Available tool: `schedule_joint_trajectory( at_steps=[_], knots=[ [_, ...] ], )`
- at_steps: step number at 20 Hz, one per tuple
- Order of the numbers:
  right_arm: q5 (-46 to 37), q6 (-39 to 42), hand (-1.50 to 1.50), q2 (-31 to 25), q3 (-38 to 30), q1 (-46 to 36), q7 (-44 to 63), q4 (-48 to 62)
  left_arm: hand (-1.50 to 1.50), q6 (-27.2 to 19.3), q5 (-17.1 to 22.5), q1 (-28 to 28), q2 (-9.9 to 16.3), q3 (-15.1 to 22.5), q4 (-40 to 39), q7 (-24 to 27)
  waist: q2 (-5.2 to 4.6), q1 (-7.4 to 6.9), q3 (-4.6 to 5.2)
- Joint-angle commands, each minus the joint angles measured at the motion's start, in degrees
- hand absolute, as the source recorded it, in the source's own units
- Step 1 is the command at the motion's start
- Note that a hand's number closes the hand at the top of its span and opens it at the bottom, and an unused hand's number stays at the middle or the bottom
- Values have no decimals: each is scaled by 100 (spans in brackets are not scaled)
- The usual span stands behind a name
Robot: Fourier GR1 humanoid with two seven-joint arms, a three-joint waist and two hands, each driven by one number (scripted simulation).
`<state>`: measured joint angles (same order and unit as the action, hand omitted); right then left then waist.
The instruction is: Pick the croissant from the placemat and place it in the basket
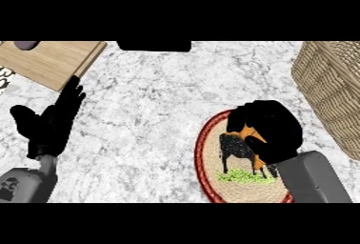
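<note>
The right hand (271, 128) curls around the orange croissant (251, 135) over the round red-rimmed placemat (209, 157) with a cow picture. The wicker basket (330, 86) stands at the right edge. The left hand (51, 125) rests open near a wooden board (49, 62).

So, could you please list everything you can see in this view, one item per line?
croissant: one, orange-brown, mostly hidden under the right hand, over the placemat
placemat: one, round, beige with a red rim and a black cow on green grass, lower right of the counter
basket: one, tan wicker, right edge
cutting board: one, light wood, top left
dark object: one, black, top edge, cannot tell what
counter: one, white-grey marble
left hand: black, open, resting at left
right hand: black, fingers curled round the croissant
</note>
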<state>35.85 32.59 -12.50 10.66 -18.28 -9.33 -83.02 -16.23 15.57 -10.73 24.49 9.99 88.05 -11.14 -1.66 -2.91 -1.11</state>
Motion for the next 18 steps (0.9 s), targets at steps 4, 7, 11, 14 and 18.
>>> schedule_joint_trajectory(
  at_steps=[4, 7, 11, 14, 18],
  knots=[
    [-334, 1990, -150, -225, -538, 492, -2018, -59, 0, 268, -489, -67, 183, 274, -857, 67, 120, 383, 99],
    [-1341, 1401, -150, -1004, -1066, -50, -1775, -202, 0, 273, -484, -123, 220, 277, -768, -128, 141, 367, 99],
    [-2401, 1166, -150, -2101, -1521, -607, -1774, -313, 0, 240, -471, -266, 167, 239, -736, -141, 110, 313, 98],
    [-3090, 1404, -150, -2712, -1327, -1109, -1920, -239, 0, 381, -492, -216, 145, 357, -723, -67, 74, 87, 98],
    [-3589, 2139, -150, -3541, -833, -940, -2485, -319, 0, 413, -530, -175, 131, 366, -757, 33, 71, 77, 88]
  ],
)
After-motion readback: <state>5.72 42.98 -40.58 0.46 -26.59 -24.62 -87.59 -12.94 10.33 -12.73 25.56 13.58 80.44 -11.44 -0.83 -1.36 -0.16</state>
